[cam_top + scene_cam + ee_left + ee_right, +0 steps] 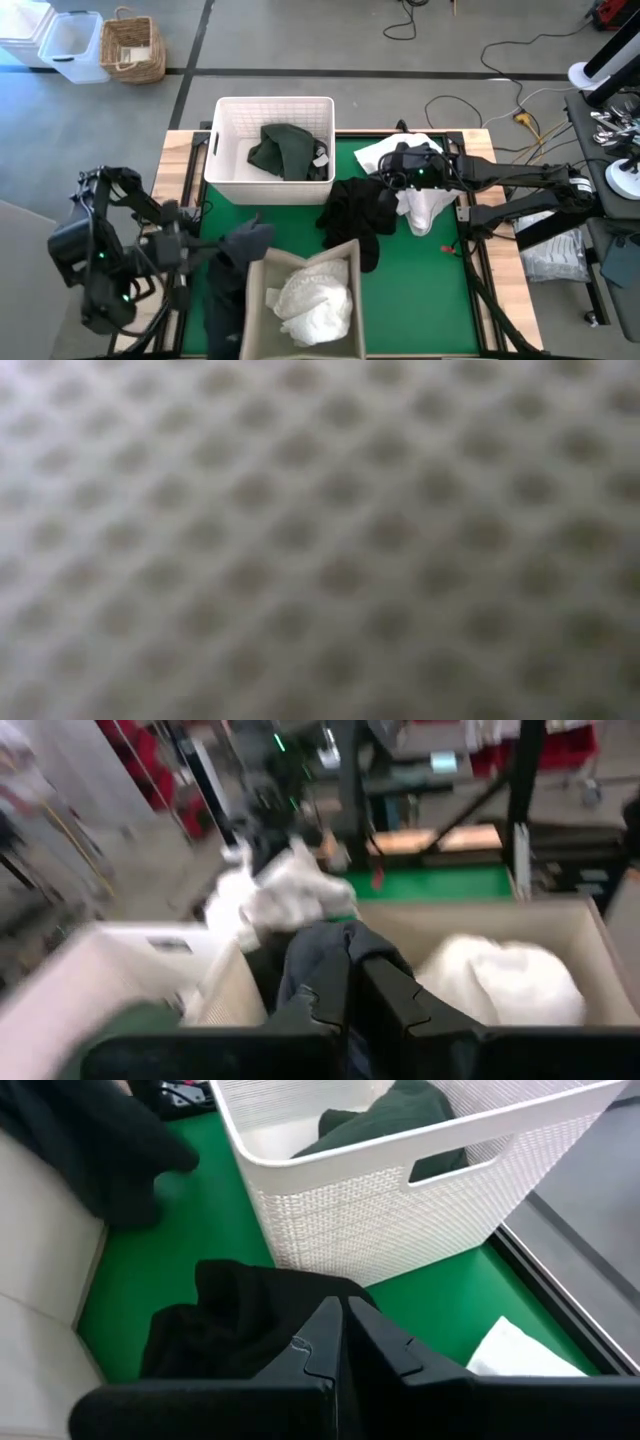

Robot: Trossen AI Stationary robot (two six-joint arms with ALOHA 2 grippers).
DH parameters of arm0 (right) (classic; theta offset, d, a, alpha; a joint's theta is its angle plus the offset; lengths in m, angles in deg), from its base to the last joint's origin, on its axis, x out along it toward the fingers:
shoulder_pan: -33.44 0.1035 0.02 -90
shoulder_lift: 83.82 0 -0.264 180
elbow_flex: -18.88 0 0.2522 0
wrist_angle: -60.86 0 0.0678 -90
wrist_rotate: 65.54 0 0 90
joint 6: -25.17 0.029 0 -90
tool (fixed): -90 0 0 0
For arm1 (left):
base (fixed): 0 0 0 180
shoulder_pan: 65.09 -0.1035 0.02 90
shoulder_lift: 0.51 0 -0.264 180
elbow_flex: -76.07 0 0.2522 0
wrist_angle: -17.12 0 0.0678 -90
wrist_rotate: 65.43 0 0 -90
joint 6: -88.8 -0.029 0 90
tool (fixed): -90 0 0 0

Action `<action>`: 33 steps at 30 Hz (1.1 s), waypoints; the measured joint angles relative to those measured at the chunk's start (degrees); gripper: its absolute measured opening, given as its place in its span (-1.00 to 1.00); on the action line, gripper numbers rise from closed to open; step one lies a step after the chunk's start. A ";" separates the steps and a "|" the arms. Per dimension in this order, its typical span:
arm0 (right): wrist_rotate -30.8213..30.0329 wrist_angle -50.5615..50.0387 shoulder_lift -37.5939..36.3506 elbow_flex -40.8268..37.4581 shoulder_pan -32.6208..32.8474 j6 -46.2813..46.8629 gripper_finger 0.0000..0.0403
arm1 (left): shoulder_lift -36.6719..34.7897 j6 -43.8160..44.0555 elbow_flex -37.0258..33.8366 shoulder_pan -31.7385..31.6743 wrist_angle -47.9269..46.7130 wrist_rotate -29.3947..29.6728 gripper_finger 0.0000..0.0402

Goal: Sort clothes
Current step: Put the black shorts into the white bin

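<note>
Clothes lie spread over three places on the green table mat [430, 280]. Dark green soft garment [285, 150] sits inside the white perforated plastic basket [228, 170] at the far side of the mat. Crumpled white fabric piece [315, 298] rests in the beige open-top fabric bin [262, 300] at the near edge. Loose heap of black garments [360, 210] lies on the mat between basket and bin, just right of the basket's corner. White garments [425, 208] lie farther right, partly under the right arm.

Left gripper [250, 240] hangs at the far-left corner of the bin, fingers clenched on a dark grey-blue cloth [228, 285] that drapes down beside the bin's left wall. Left wrist view: the cloth [320, 955] is bunched just ahead of the closed fingers [385, 995], the bin's white fabric [505, 980] to one side, the basket wall [90, 975] to the other.

Right gripper [385, 180] reaches in from the right, low over the black heap. Right wrist view: fingers [325, 1345] pressed together, black fabric [240, 1320] directly ahead and touching them; cannot tell whether any cloth is pinched. Basket [400, 1190] stands just beyond, dark green garment [395, 1115] visible over its rim.

Low view: filled by a blurred close mesh pattern, nothing else readable.
</note>
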State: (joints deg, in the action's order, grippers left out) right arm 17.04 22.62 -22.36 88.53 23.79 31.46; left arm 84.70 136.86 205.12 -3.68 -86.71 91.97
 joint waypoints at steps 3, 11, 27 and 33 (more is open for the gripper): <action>0.11 -0.08 0.00 0.02 0.07 -0.14 -0.94 | 0.00 -4.43 3.73 0.00 0.04 4.21 -1.00; 0.20 6.33 -0.33 0.02 0.21 -3.15 -0.94 | 0.00 -13.43 13.19 0.00 0.02 7.96 -1.00; 8.05 27.86 -0.70 0.09 0.68 -11.82 -0.94 | -1.07 -33.67 19.68 -0.65 7.24 22.89 -1.00; 9.22 30.22 -0.59 1.53 0.83 -11.87 -0.94 | -0.96 -41.76 19.69 -3.44 12.52 22.82 -1.00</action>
State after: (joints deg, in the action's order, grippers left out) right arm 26.26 52.84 -22.95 90.06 24.62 19.59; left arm 83.74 95.10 224.81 -7.12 -74.18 114.78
